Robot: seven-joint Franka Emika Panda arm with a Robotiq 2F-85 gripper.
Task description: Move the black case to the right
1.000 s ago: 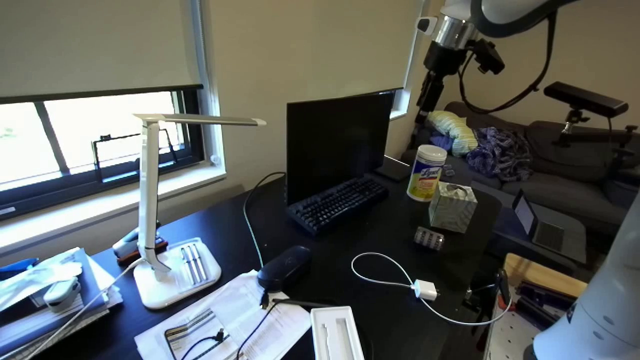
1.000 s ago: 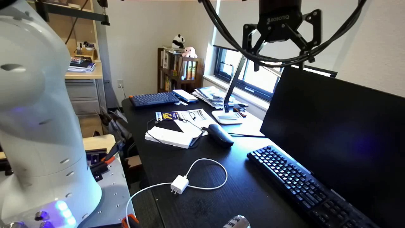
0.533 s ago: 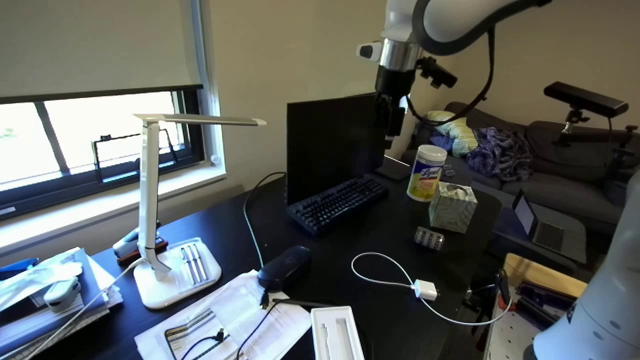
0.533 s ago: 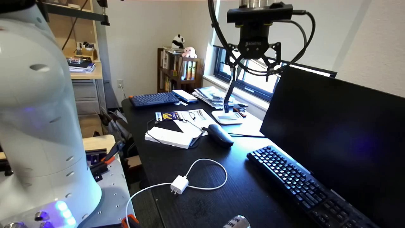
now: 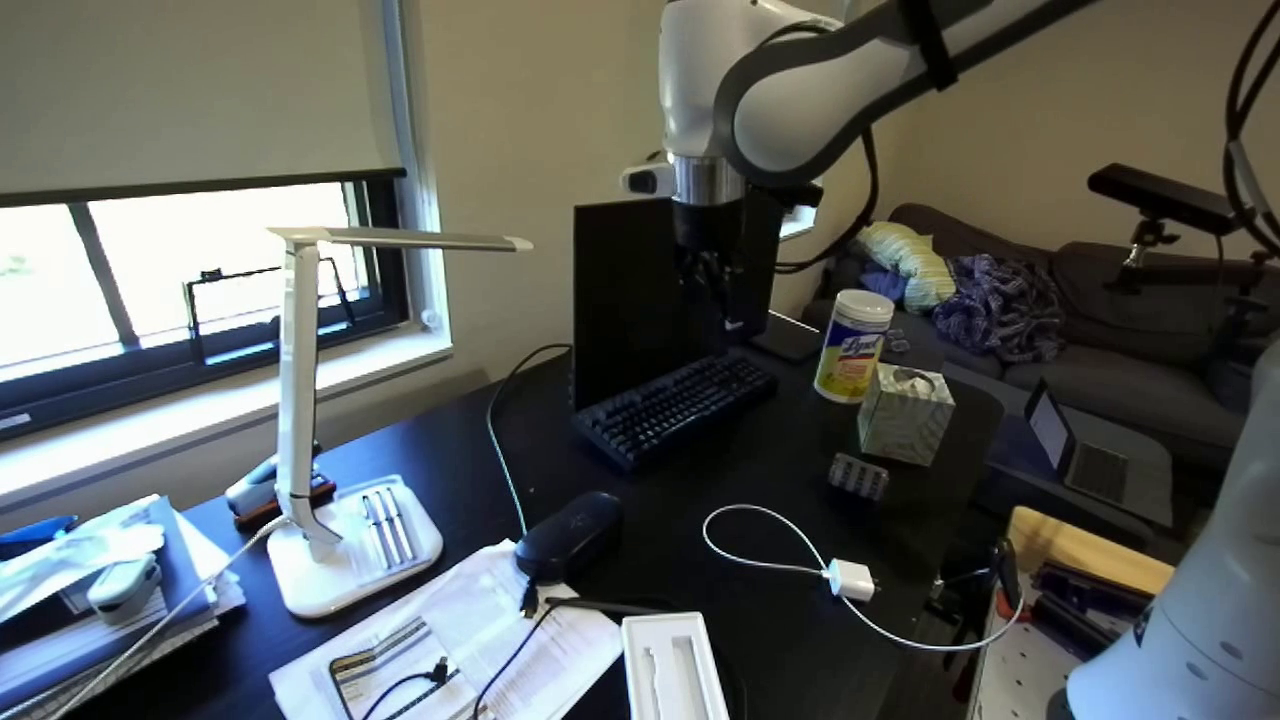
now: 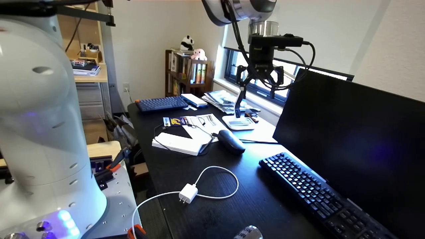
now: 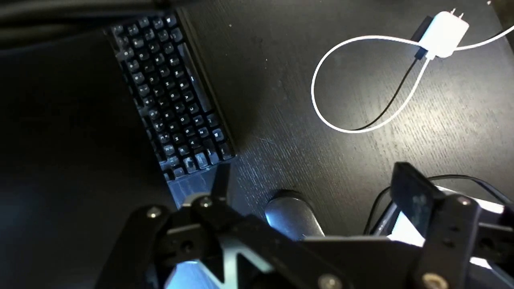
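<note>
A black metal two-finger gripper (image 6: pixel 258 95) hangs well above the dark wood-grained desk (image 6: pixel 265 212), pointing down, its fingers (image 7: pixel 413 196) spread wide. In an exterior view it shows in front of a flat black monitor (image 5: pixel 630 300).

A smooth black oblong case with rounded ends (image 5: pixel 568 537) lies on the desk, well apart from the gripper — one end reaches the corner of some printed white paper sheets (image 5: pixel 480 600). A small black cable plug (image 5: pixel 530 600) sits right by that end; whether the two touch, I cannot tell. In the wrist view the case shows between the fingers, partly hidden by the gripper's body.

A long black keyboard (image 6: pixel 305 189) lies near the case, along the monitor. A shallow white oblong box (image 5: pixel 675 665) lies near it too, recesses facing up. A white block-shaped charger (image 7: pixel 444 34) rests farther off, its white cable (image 7: pixel 373 37) looped on the desk.
</note>
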